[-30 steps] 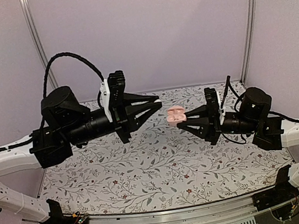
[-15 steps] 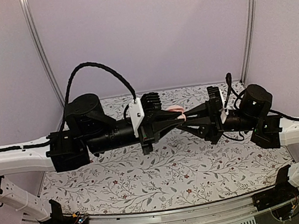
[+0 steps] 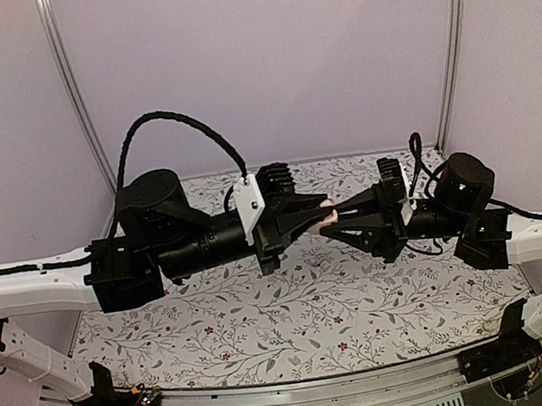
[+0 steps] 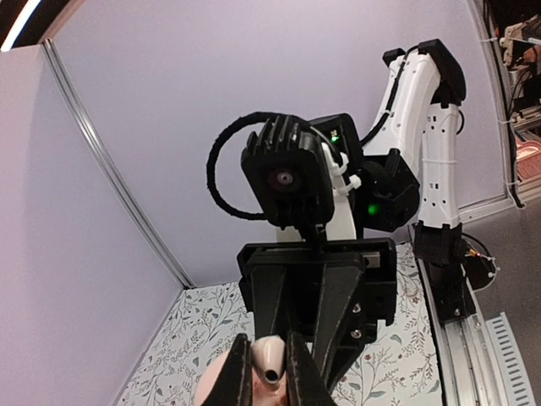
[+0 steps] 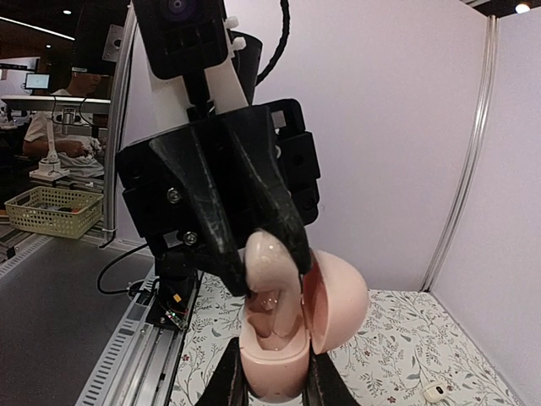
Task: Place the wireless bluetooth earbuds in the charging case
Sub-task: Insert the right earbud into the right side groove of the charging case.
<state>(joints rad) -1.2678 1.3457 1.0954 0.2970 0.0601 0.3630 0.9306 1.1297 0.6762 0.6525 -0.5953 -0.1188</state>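
My right gripper (image 5: 275, 385) is shut on the base of the pale pink charging case (image 5: 272, 364), held in mid-air with its lid (image 5: 338, 300) swung open to the right. My left gripper (image 5: 272, 266) faces it, shut on a pale pink earbud (image 5: 270, 262) whose lower end reaches into the case's open cavity. In the left wrist view the earbud (image 4: 270, 355) sits between the left gripper's (image 4: 269, 374) fingers, dark port toward the camera, with the case (image 4: 213, 389) just behind. From above, both grippers meet tip to tip at the case (image 3: 327, 213) above the table's middle.
A floral-patterned cloth (image 3: 296, 310) covers the table below both arms. A small pale object (image 5: 433, 392) lies on the cloth at the left. Lilac walls with metal posts (image 3: 75, 99) enclose the back and sides. An aluminium rail (image 3: 309, 400) runs along the near edge.
My left arm has swung right and brought its gripper tip to tip with the right one. The earbud now sits at the open case. The right gripper has hardly moved.
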